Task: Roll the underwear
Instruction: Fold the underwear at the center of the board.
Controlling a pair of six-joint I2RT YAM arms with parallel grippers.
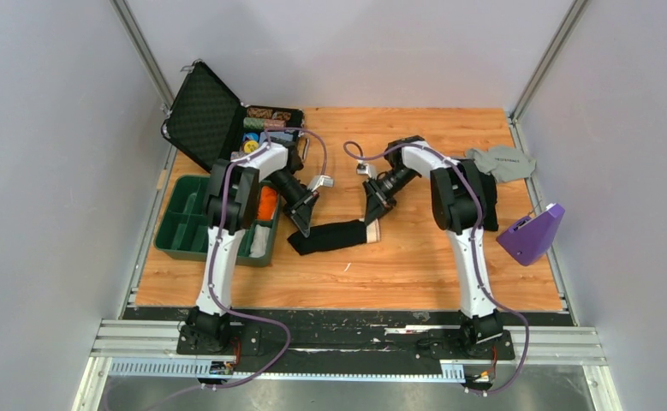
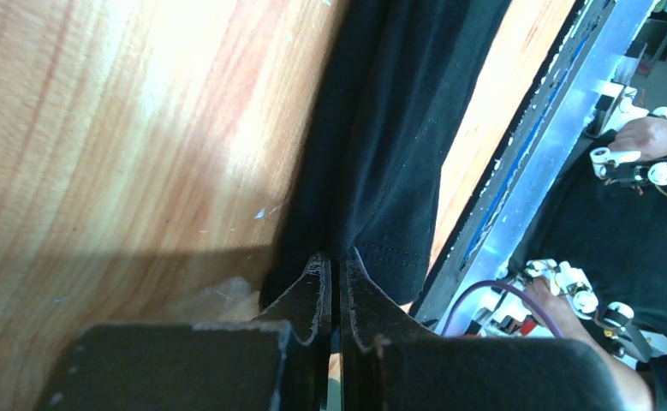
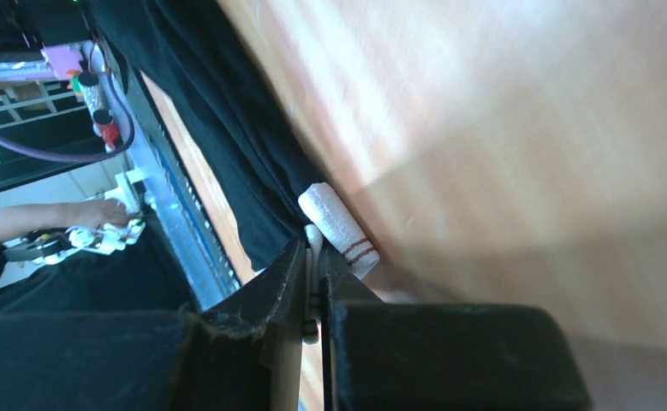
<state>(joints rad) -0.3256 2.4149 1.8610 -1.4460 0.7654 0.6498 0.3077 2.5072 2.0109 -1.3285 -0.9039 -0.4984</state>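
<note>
The black underwear lies folded into a long strip across the middle of the wooden table, its white waistband at the right end. My left gripper is shut on the strip's left end; the left wrist view shows the black cloth pinched between the jaws. My right gripper is shut on the waistband end; the right wrist view shows the white band with thin red lines caught between the jaws, and the black cloth stretching away.
An open black case with small items stands at the back left. A green compartment tray sits beneath my left arm. A light grey garment lies at the back right, a purple object at the right edge.
</note>
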